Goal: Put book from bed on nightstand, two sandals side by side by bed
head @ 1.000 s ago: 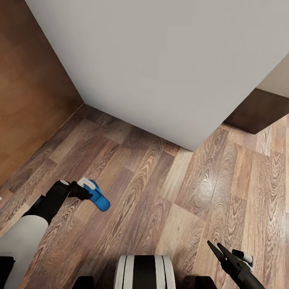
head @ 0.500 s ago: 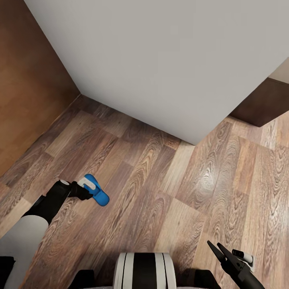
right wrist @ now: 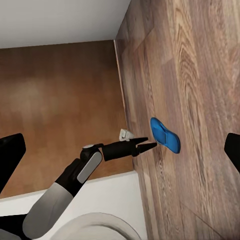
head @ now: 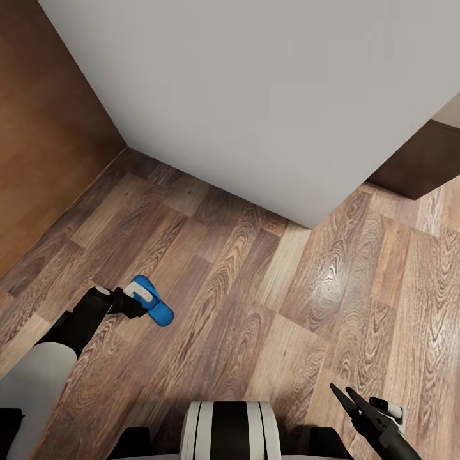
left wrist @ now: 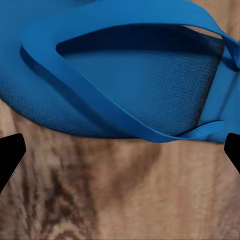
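Note:
One bright blue sandal (head: 153,303) lies flat on the wood floor, a short way out from a grey wall (head: 255,96). My left gripper (head: 142,308) hovers right at the sandal's near end. In the left wrist view the sandal (left wrist: 125,75) is just ahead of the left gripper (left wrist: 120,155), whose fingertips stand wide apart with only floor between them. The right wrist view shows the left gripper (right wrist: 145,145) pointing at the sandal (right wrist: 165,135). My right gripper (head: 340,388) hangs open and empty at my right side. The book and the nightstands are out of view.
A brown wooden panel (head: 45,160) rises at the left and meets the grey wall. A dark brown piece shows past the wall's corner at the right. Wood-plank floor (head: 287,306) stretches between the wall and my white base (head: 230,428).
The whole head view shifted a little, with the wall's bottom edge and the sandal sliding up the picture. Both arms hold the same pose and both grippers stay open.

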